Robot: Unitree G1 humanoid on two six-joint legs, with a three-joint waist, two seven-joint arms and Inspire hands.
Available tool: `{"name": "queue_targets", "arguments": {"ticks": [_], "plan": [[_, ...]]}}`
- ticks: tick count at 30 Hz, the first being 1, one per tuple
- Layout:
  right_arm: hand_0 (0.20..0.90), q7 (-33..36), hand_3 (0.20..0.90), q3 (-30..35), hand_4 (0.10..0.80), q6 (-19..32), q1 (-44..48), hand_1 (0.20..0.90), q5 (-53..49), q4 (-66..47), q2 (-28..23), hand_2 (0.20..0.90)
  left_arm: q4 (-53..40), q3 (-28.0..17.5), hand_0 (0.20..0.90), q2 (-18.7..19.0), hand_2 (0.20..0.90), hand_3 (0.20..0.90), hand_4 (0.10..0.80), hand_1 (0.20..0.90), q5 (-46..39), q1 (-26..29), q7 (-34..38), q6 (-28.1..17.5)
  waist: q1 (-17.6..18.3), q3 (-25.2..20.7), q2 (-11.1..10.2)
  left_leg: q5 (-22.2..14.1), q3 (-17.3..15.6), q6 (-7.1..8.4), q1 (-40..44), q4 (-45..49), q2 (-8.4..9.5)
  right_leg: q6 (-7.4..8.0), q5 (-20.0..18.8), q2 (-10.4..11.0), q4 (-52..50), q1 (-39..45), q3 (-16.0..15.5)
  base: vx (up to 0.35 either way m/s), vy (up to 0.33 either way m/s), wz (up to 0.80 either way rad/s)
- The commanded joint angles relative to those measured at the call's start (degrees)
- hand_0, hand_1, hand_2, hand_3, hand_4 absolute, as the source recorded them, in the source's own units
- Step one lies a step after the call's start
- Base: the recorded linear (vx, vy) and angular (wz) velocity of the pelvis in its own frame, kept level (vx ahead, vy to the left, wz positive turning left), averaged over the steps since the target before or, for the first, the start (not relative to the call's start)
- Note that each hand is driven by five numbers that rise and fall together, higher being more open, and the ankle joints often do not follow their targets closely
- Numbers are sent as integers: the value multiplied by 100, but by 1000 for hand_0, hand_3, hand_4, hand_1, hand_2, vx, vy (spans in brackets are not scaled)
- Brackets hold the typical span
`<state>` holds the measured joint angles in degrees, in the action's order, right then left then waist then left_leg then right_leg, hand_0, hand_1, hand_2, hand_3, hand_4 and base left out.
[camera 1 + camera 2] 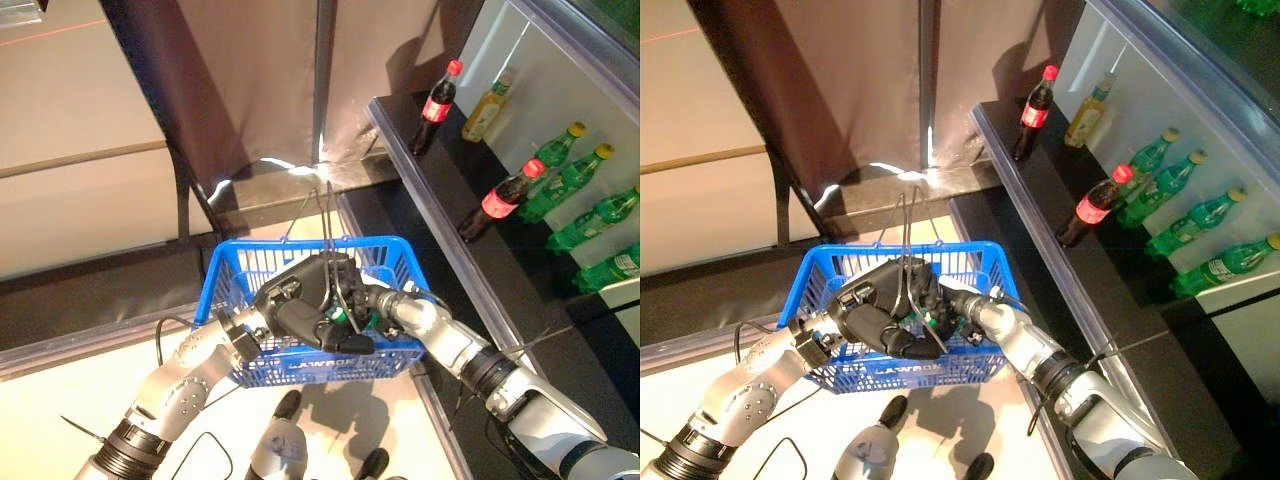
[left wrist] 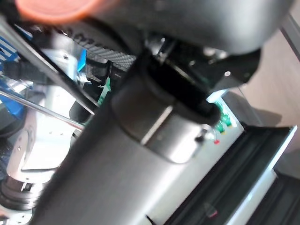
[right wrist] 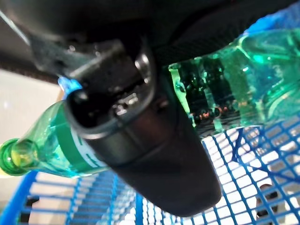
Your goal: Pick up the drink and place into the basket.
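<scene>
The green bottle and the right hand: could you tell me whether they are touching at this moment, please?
Touching. The right wrist view shows the right hand pressed against the green bottle above the basket.

A green drink bottle [image 3: 220, 89] lies tilted on its side over the blue mesh basket [image 1: 225, 285].

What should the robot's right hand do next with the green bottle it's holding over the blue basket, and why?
Probably lower a little and release. The right hand is curled round the green bottle, which is still just above the blue basket, with the mesh floor showing just beneath it. The left hand holds the wire handles, so the basket looks steady enough to take the bottle.
</scene>
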<state>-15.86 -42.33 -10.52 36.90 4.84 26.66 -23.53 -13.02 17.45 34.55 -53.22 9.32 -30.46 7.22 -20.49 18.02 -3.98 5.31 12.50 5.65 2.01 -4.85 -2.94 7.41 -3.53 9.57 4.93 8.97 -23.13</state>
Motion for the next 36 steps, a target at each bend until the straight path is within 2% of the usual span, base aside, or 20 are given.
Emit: {"name": "queue_targets", "arguments": {"ticks": [1, 12, 22, 23, 24, 36], "plan": [[300, -64, 200, -432, 100, 298, 732, 300, -12, -98, 320, 300, -1575, 174, 300, -777, 300, 200, 100, 300, -576, 1337, -840, -1075, 51, -1527, -194, -202, -687, -124, 220, -15, -26, -65, 139, 36, -122, 232, 12, 0, 0, 0], [300, -481, 200, -579, 100, 33, 880, 300, -22, 464, 779, 300, -1647, 301, 300, -842, 300, 200, 100, 300, -659, 1485, -898, -976, -46, -1555, -209, -198, -638, -134, 239, -15, -5, -88, 152, 19, -113, 277, -5, 2, 0, 1], [300, -437, 200, -584, 100, -16, 872, 300, 28, 940, 1056, 300, -1754, 368, 300, -954, 300, 200, 100, 300, -652, 1504, -917, -856, -121, -1563, -218, -195, -611, -139, 237, -15, 2, -105, 164, 5, -115, 295, -25, 1, 0, 0], [545, -408, 485, -553, 385, -46, 877, 545, 56, 1062, 1116, 545, -1768, 359, 300, -973, 300, 200, 100, 300, -671, 1519, -920, -809, -129, -1571, -222, -198, -613, -143, 238, -15, 5, -109, 163, 0, -108, 300, -21, 0, 0, 0], [900, -388, 900, -542, 800, -65, 874, 900, 59, 1095, 1127, 900, -1770, 356, 300, -980, 300, 200, 100, 300, -675, 1520, -922, -799, -129, -1575, -220, -199, -611, -144, 240, -15, 8, -111, 163, -2, -106, 303, -16, 0, 0, 0], [900, -391, 900, -521, 800, -103, 829, 900, 142, 1243, 1246, 900, -1776, 341, 300, -999, 300, 200, 100, 300, -599, 1528, -919, -773, -130, -1586, -210, -198, -643, -150, 248, -15, 4, -119, 158, -16, -106, 293, 16, 0, 0, 0]]}}
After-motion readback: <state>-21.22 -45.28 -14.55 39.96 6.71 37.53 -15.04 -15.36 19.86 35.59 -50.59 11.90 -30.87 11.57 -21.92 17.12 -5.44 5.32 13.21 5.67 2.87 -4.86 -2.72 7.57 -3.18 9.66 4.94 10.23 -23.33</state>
